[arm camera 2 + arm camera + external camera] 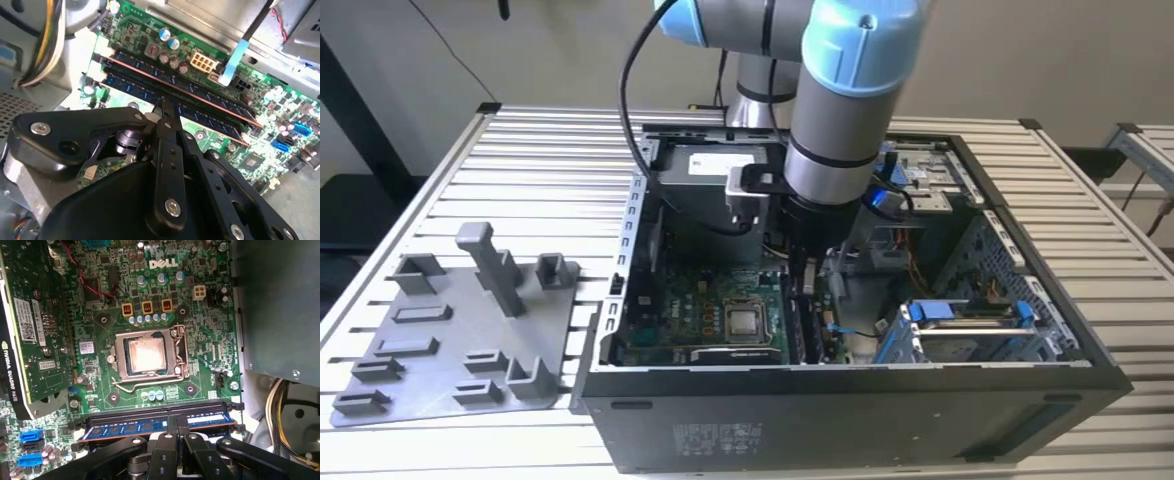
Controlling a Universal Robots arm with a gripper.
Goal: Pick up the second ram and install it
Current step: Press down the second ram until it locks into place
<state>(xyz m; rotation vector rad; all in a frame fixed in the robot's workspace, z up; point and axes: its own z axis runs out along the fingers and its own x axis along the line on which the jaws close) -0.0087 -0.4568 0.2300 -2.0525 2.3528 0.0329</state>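
Black steel walls of the open computer case (854,400) stood around my arm in the exterior view, where my gripper (811,290) reached down inside, over the green motherboard (707,320). The case rested on a slatted light metal table (534,160), and a grey plastic fixture plate with upright posts (454,330) lay beside it, toward the exterior view's left. The room behind was plain, with a pale wall.

In the second wrist view my gripper (164,107) was narrow, its black fingertips (167,111) pressed together on the top edge of the second ram (150,90), a thin dark blue memory stick that stood in its slot next to another long stick with a copper-coloured edge (200,95). I could not tell whether the stick was fully seated.

In the first wrist view the second ram (130,429) lay along the slot just beside my gripper (176,426), near the square silver processor (146,356).

My judgement of the risk: if I pushed at one point only, one end could remain high and the latch would not close. A tilted push could also bend the board or scratch the neighbouring stick, because they were very close.
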